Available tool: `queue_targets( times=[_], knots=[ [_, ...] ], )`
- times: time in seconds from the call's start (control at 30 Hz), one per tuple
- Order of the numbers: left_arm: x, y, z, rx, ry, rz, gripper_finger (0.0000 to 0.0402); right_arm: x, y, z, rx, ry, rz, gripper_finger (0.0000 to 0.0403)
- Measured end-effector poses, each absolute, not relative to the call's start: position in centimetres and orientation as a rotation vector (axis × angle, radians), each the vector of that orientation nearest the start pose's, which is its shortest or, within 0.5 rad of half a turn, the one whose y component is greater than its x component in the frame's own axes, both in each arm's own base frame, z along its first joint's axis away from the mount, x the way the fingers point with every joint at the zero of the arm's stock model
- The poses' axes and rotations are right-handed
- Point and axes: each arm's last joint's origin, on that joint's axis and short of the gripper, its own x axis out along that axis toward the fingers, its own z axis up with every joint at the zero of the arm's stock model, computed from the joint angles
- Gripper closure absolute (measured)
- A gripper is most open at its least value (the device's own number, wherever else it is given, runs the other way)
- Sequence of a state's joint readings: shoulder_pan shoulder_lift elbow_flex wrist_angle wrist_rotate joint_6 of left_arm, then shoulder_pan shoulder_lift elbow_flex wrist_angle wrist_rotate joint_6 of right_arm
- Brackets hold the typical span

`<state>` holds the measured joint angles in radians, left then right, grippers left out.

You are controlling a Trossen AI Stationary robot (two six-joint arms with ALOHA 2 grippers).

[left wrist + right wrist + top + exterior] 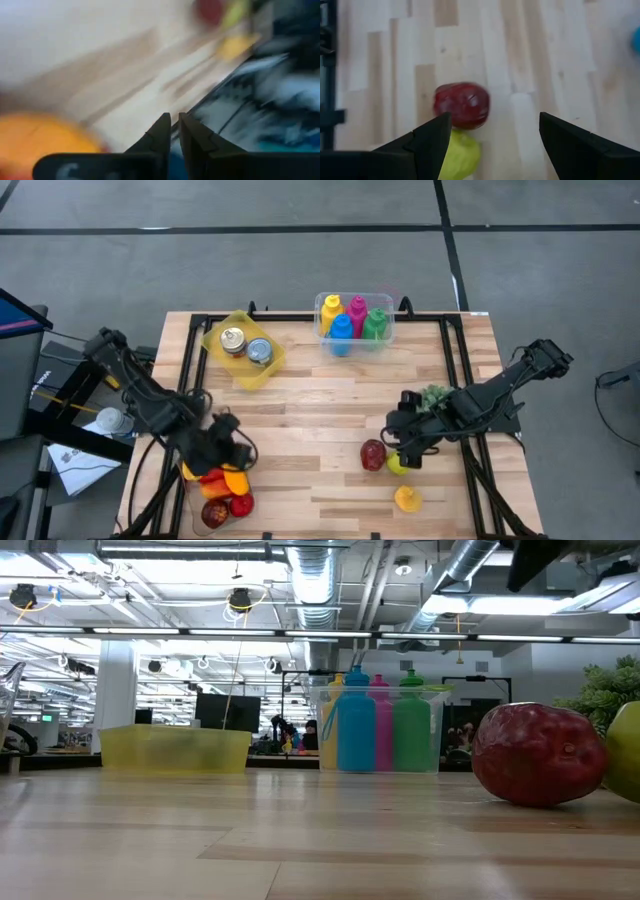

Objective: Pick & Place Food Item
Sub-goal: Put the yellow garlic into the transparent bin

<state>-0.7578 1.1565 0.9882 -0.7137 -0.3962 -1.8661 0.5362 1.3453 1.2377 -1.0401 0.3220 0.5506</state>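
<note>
A dark red apple [373,454] lies on the wooden table, with a yellow-green fruit [397,466] touching its side and a yellow fruit [407,499] nearer the near edge. My right gripper [495,145] is open above the table, just to the right of the apple [461,105] and the yellow-green fruit [460,156], touching neither. My left gripper [175,131] is shut with nothing between its fingers. It hangs over a clear bin of orange and red food [222,492] at the near left corner. The low view shows the apple [538,753] resting on the table.
A clear bin of coloured bottles [353,322] and a yellow tray with two tins [243,348] stand at the far edge. A green leafy item [432,395] lies by the right arm. Bare wood [310,410] stretches across the middle of the table.
</note>
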Motion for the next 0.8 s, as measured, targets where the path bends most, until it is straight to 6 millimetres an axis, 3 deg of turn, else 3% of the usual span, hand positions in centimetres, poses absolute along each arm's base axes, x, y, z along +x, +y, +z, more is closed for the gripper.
queue_targets(
  times=[0.13,0.23,0.53,0.8],
  knots=[
    [17.3,-13.7,30.9,-1.202,0.41,0.414,0.0367,21.7,12.4,30.7,0.076,1.074,-0.079,0.0111],
    [18.4,-13.3,31.5,-1.082,0.251,0.426,0.0362,21.2,13.3,30.7,0.117,1.093,-0.047,0.0111],
    [21.0,-12.8,32.0,-0.948,0.18,0.392,0.0348,19.5,18.9,28.7,0.038,1.138,0.099,0.0111],
    [21.1,-12.7,32.1,-0.942,0.177,0.386,0.0327,18.8,23.9,23.9,-0.163,1.244,0.167,0.0111]
  ],
)
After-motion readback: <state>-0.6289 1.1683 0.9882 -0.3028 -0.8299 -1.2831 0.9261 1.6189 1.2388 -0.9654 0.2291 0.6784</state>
